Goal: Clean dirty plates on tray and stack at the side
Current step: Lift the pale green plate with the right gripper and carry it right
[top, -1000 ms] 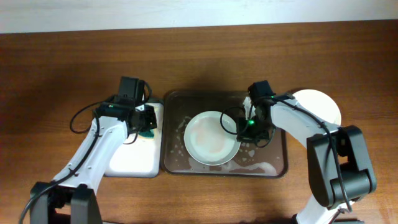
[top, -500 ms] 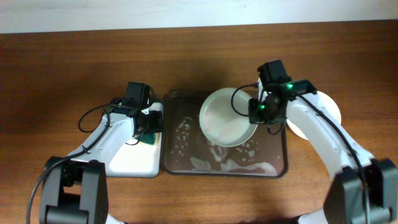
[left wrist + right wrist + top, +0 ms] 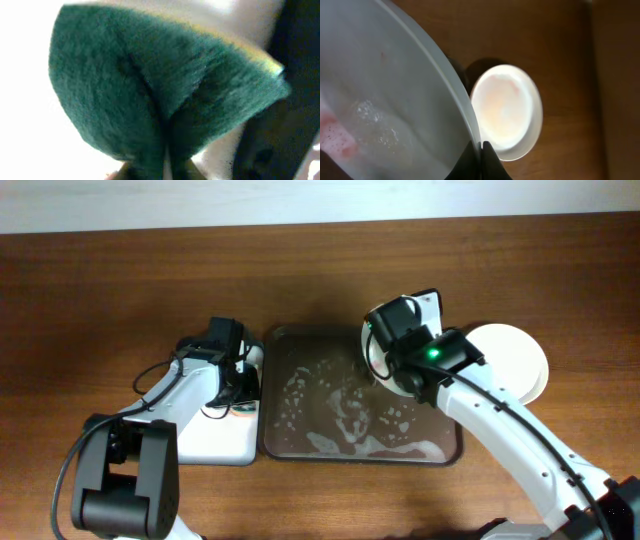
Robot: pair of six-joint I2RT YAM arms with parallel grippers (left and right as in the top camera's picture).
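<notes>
The held plate (image 3: 385, 85) runs off the right wrist view's edge; the sponge (image 3: 150, 85) is blurred.

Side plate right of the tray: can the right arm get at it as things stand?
Probably yes: the right gripper, shut on a tilted plate, hangs just beside the side plate, with nothing visible between them.

Soft even light, left wrist view blurred

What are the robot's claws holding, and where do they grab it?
The right claw pinches the round white plate by its rim. The left claw pinches the green scrubbing sponge by one edge.
</notes>
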